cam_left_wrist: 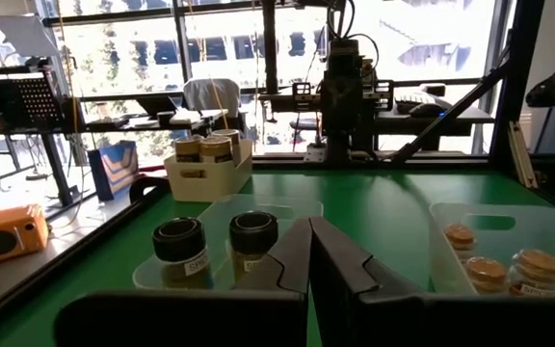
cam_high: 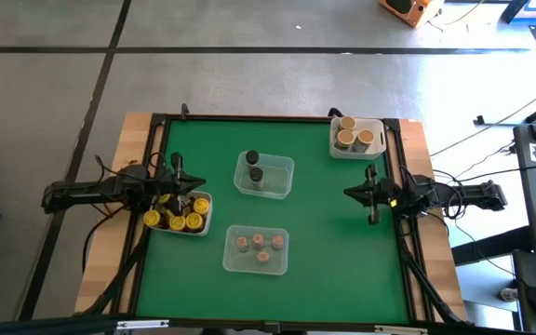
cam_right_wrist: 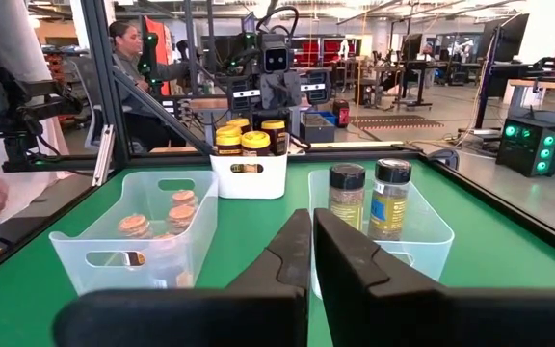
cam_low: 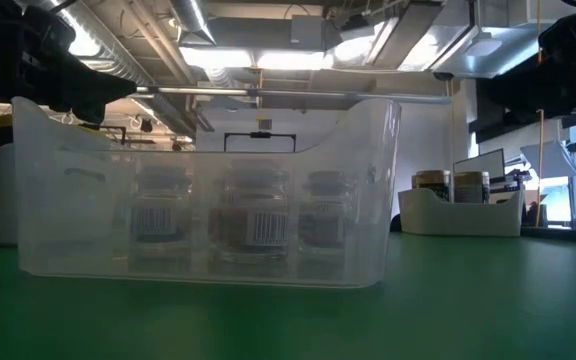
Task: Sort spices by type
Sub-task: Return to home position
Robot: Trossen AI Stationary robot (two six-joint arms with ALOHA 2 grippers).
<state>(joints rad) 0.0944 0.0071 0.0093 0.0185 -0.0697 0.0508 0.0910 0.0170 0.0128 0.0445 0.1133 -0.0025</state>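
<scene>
The spice jars stand sorted in four containers. Yellow-lidded jars (cam_high: 177, 218) fill a white tray at the table's left edge. Two black-lidded jars (cam_high: 253, 167) stand in a clear tub (cam_left_wrist: 287, 207) in the middle. Pinkish-brown-lidded jars (cam_high: 259, 246) sit in a clear tub near the near edge. Tan-lidded jars (cam_high: 355, 136) stand in a white tray at the far right corner. My left gripper (cam_high: 199, 184) is shut above the far edge of the yellow jars' tray. My right gripper (cam_high: 350, 193) is shut at the table's right side, holding nothing.
In the low view the near clear tub (cam_low: 208, 215) fills most of the picture, with the tan jars' tray (cam_low: 458, 208) behind it on the right. Open green mat (cam_high: 333, 233) lies between the tubs and the right arm. A person (cam_right_wrist: 128, 58) sits beyond the table.
</scene>
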